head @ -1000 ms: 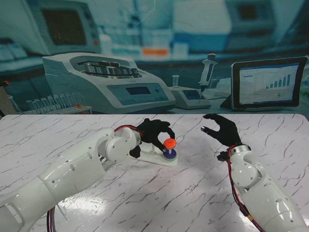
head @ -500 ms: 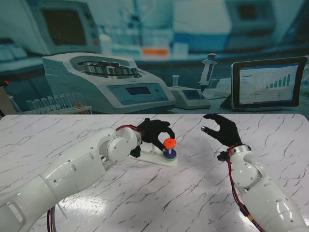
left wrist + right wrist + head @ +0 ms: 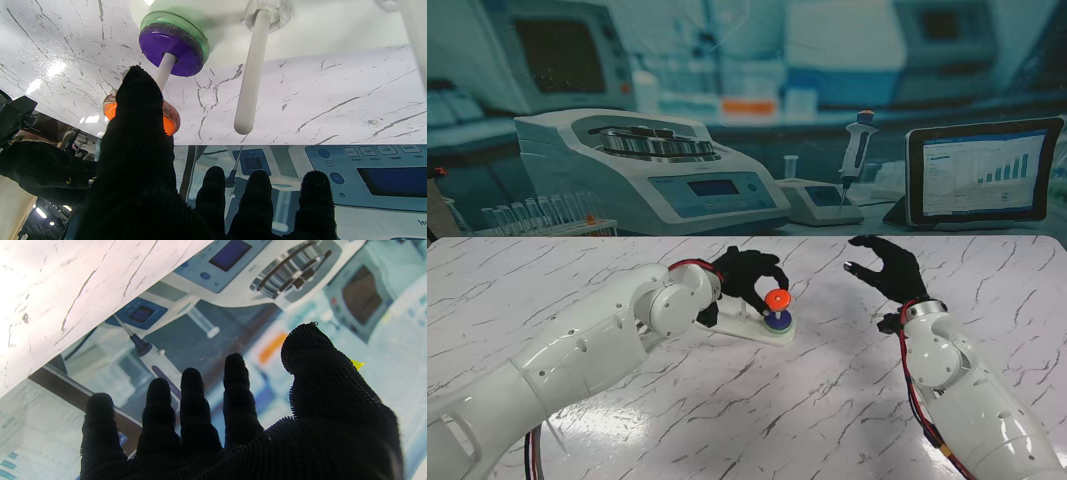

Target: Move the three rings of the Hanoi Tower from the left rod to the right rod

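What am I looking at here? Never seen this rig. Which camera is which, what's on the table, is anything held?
It is a two-armed robot with black gloved five-finger hands. The wide picture comes from a camera on its stand, looking down at a marble table. The other two come from wrist cameras looking along the fingers, and they appear upside down.

On the table stands a small white peg toy. A purple ring lies on a green ring at the bottom of one peg. The left hand pinches an orange ring near that peg's top. The next peg is bare. The right hand hangs open, holding nothing.
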Motion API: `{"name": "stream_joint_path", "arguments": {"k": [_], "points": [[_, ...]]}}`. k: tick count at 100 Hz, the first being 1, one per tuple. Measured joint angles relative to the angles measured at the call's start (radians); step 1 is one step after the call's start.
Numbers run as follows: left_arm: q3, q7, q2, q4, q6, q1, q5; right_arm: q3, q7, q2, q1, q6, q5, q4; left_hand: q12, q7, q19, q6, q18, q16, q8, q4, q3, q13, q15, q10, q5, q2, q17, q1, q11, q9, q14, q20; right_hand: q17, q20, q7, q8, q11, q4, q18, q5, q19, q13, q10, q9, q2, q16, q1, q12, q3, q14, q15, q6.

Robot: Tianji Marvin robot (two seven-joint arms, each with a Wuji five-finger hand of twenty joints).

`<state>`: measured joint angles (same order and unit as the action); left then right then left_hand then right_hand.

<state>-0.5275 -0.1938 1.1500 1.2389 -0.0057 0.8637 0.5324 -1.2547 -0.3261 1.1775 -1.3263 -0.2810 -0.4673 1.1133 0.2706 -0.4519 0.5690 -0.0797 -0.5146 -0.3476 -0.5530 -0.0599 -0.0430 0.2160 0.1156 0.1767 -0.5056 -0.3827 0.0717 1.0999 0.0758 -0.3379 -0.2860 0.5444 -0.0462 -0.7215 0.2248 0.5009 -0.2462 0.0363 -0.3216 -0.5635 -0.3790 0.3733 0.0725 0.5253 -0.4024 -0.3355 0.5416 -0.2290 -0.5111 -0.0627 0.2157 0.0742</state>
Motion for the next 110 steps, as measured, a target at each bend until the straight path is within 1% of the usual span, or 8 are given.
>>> {"name": "stream_joint_path", "arguments": {"k": [9, 24, 28, 44, 50, 60, 71, 110], "points": [[0.002, -0.003, 0.0, -0.001, 0.0, -0.001, -0.002, 0.0, 0.0, 0.0, 0.0, 0.0, 0.0, 0.0, 0.0, 0.025, 0.0, 0.052, 0.0, 0.0, 0.011, 0.0, 0.001, 0.0, 0.0, 0.004, 0.0, 0.02, 0.0, -0.014, 0.0, 0.0, 0.0, 0.0, 0.0, 0.0, 0.0, 0.0, 0.0, 0.0, 0.0, 0.0, 0.0, 0.0, 0.0, 0.0, 0.0, 0.0, 0.0, 0.0, 0.0, 0.0, 0.0, 0.0], [0.004, -0.017, 0.0, -0.005, -0.001, -0.003, -0.027, 0.0, 0.0, 0.0, 0.0, 0.0, 0.0, 0.0, 0.0, 0.22, 0.0, 0.142, 0.0, 0.0, 0.113, 0.003, 0.044, 0.0, 0.0, 0.051, 0.022, 0.055, 0.009, -0.021, 0.0, 0.0, 0.0, 0.0, 0.0, 0.0, 0.0, 0.0, 0.0, 0.0, 0.0, 0.0, 0.0, 0.0, 0.0, 0.0, 0.0, 0.0, 0.0, 0.0, 0.0, 0.0, 0.0, 0.0], [0.004, -0.02, 0.0, -0.007, -0.001, -0.004, -0.032, 0.0, 0.0, 0.0, 0.0, 0.0, 0.0, 0.0, 0.0, 0.252, 0.0, 0.153, 0.0, 0.0, 0.124, 0.016, 0.054, 0.0, 0.0, 0.053, 0.035, 0.055, 0.009, -0.021, 0.0, 0.001, -0.001, 0.0, 0.0, 0.0, 0.0, 0.0, 0.0, 0.0, 0.0, 0.0, 0.0, 0.0, 0.0, 0.0, 0.0, 0.0, 0.0, 0.0, 0.0, 0.0, 0.0, 0.0], [0.006, -0.027, 0.0, -0.009, -0.003, -0.007, -0.03, -0.001, 0.0, 0.0, 0.0, 0.0, 0.0, 0.0, 0.0, 0.299, 0.0, 0.164, 0.0, 0.0, 0.124, 0.016, 0.096, -0.001, 0.0, 0.061, 0.042, 0.051, 0.01, -0.021, -0.001, 0.001, -0.001, 0.0, 0.0, 0.0, 0.0, 0.0, 0.0, 0.0, 0.0, 0.0, 0.0, 0.0, 0.0, 0.0, 0.0, 0.0, 0.0, 0.0, 0.0, 0.0, 0.0, 0.0], [0.008, -0.029, -0.001, -0.01, -0.004, -0.009, -0.03, -0.001, 0.0, 0.0, 0.0, 0.0, 0.0, 0.0, 0.0, 0.315, 0.0, 0.164, 0.0, 0.0, 0.124, 0.016, 0.232, -0.001, 0.0, 0.061, 0.048, 0.004, 0.01, -0.079, -0.002, 0.002, -0.002, 0.0, 0.0, 0.0, 0.0, 0.0, 0.0, 0.0, 0.0, 0.0, 0.0, 0.0, 0.0, 0.0, 0.0, 0.0, 0.0, 0.0, 0.0, 0.0, 0.0, 0.0], [0.011, -0.035, -0.001, -0.011, -0.008, -0.013, -0.03, -0.001, 0.0, 0.0, 0.0, 0.0, 0.001, -0.001, 0.0, 0.327, 0.0, 0.164, 0.0, 0.0, 0.124, 0.016, 0.295, -0.002, 0.0, 0.062, 0.057, -0.009, 0.01, -0.082, -0.002, 0.002, -0.002, 0.0, 0.0, 0.0, 0.0, 0.0, 0.0, 0.0, 0.0, 0.0, 0.0, 0.0, 0.0, 0.0, 0.0, 0.0, 0.0, 0.0, 0.0, 0.0, 0.0, 0.0], [0.016, -0.044, -0.002, -0.012, -0.012, -0.018, -0.032, -0.001, 0.0, 0.0, 0.0, 0.0, 0.001, -0.001, 0.0, 0.332, 0.0, 0.164, 0.0, 0.0, 0.137, 0.016, 0.447, -0.002, 0.0, 0.062, 0.057, -0.032, 0.01, -0.08, -0.002, 0.002, -0.002, 0.0, 0.0, 0.0, 0.0, 0.0, 0.0, 0.0, 0.0, 0.0, 0.0, 0.0, 0.0, 0.0, 0.0, 0.0, 0.0, 0.0, 0.0, 0.0, 0.0, 0.0], [0.025, -0.036, -0.003, -0.018, -0.02, -0.025, -0.01, -0.001, 0.0, 0.0, 0.001, -0.004, 0.001, -0.002, 0.0, 0.327, 0.012, 0.087, 0.0, 0.0, 0.149, 0.016, 0.627, 0.0, 0.01, 0.061, 0.018, -0.019, -0.005, 0.061, -0.002, 0.002, -0.002, 0.0, 0.0, 0.0, 0.0, 0.0, 0.0, 0.0, 0.0, 0.0, 0.0, 0.0, 0.0, 0.0, 0.0, 0.0, 0.0, 0.0, 0.0, 0.0, 0.0, 0.0]]}}
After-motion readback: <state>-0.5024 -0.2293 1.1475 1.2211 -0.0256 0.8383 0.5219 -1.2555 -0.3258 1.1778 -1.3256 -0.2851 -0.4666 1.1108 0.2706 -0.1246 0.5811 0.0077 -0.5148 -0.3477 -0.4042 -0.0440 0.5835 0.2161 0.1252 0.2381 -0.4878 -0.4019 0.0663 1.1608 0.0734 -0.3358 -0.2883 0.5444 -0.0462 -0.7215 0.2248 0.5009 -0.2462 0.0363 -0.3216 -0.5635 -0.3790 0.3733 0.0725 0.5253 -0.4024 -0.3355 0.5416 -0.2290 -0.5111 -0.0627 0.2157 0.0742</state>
